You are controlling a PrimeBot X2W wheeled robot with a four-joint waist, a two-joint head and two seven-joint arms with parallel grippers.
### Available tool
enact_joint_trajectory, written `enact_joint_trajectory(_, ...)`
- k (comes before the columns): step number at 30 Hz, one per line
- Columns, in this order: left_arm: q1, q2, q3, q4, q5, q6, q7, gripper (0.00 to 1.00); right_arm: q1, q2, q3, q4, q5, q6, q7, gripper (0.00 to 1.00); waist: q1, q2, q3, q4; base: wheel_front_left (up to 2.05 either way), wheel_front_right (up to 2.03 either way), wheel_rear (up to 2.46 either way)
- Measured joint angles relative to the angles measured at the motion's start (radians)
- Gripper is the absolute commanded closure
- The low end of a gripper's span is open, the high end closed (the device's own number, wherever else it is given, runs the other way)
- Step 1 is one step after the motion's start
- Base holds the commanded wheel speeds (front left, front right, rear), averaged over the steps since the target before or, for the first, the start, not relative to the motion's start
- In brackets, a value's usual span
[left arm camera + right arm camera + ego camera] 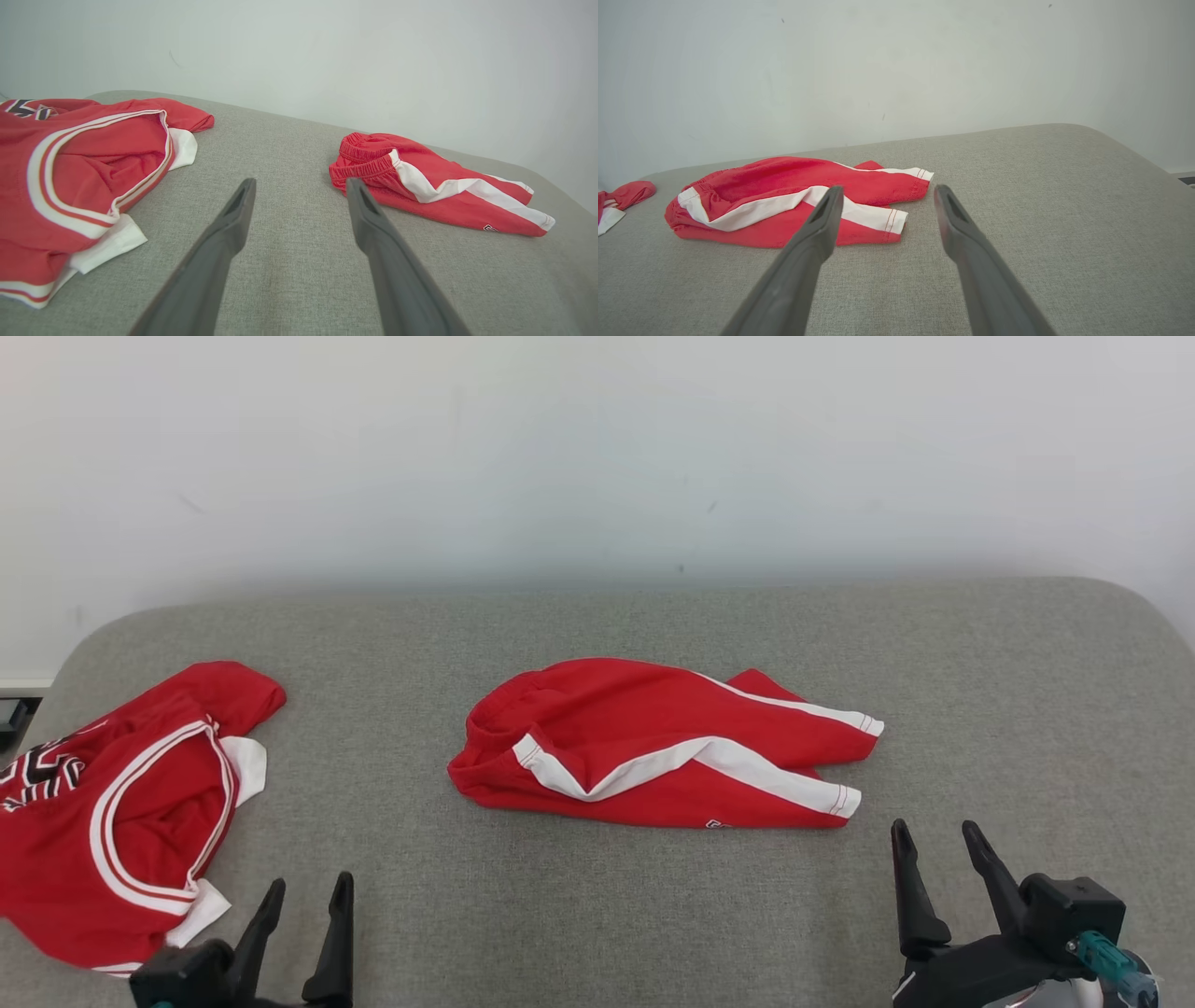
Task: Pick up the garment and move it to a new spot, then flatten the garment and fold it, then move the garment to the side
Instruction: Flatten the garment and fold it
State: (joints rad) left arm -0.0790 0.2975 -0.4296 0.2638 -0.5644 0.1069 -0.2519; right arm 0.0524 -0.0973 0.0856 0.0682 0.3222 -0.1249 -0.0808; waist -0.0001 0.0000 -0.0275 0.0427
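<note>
The red shorts (653, 747) are laid near the ctr of the grey padded surface (560, 915). They are crumpled and loosely doubled over, w/ the elastic waistband turned toward the robot's left and the leg hems toward its right. White side stripes are seen crossing the top layer in a shallow V. A small logo is made out at the near edge, too small to be read. The shorts are touched by neither gripper.

The left gripper (311, 884) is held at the lower left of the head view, its fingers spread wide and nothing grasped. In the left wrist view only bare grey fabric is seen btw. the fingers of this gripper (301, 183). The waistband of the shorts (434, 191) is found beyond the right-hand fingertip, apart from it.

The right gripper (934, 828) is held at the lower right, likewise spread wide w/ nothing grasped. It is placed near the hem end of the shorts but apart from it. In the right wrist view the striped hems (896, 219) are seen just past the left-hand fingertip.

A red jersey (121, 803) w/ white-and-red trim is left rumpled at the surface's left end, well apart from the shorts. Black-and-white lettering is partly shown at its far left edge, not legible. The left gripper is found just beside the jersey's near corner; contact can't be judged. A plain white wall (597, 457) is seen behind the surface.
</note>
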Motion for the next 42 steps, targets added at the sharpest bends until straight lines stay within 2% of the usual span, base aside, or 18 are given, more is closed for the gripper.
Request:
enact_joint_trajectory(4,0.02,0.025,0.001,-0.039,0.01,0.007,0.008,0.0,0.0,0.003,-0.008,-0.003,-0.002,0.0,0.0,0.0,0.0,0.0,-0.002,0.003,0.0,0.0,0.0)
enact_joint_trajectory(17,0.065,0.038,0.031,-0.154,0.04,0.016,0.071,0.0,0.03,0.022,-0.067,-0.004,-0.012,-0.003,0.003,0.0,0.0001,0.0,0.004,0.0,0.0,0.0,0.0)
enact_joint_trajectory(32,0.076,0.03,0.058,-0.235,0.054,0.017,0.131,0.0,0.028,0.027,-0.038,-0.011,-0.025,-0.001,0.049,0.0,0.0001,0.0,0.016,-0.011,0.0,0.0,0.0)
enact_joint_trajectory(37,0.073,0.016,0.059,-0.255,0.048,0.017,0.159,0.0,0.011,0.007,-0.008,-0.011,-0.025,0.031,0.099,0.0,0.0001,0.0,0.038,-0.015,0.0,0.0,0.0)
enact_joint_trajectory(42,0.031,0.022,0.042,-0.248,0.061,0.017,0.208,0.0,-0.039,-0.044,0.027,-0.008,-0.025,0.093,0.162,0.0,0.0001,0.0,0.068,-0.02,0.0,0.0,0.0)
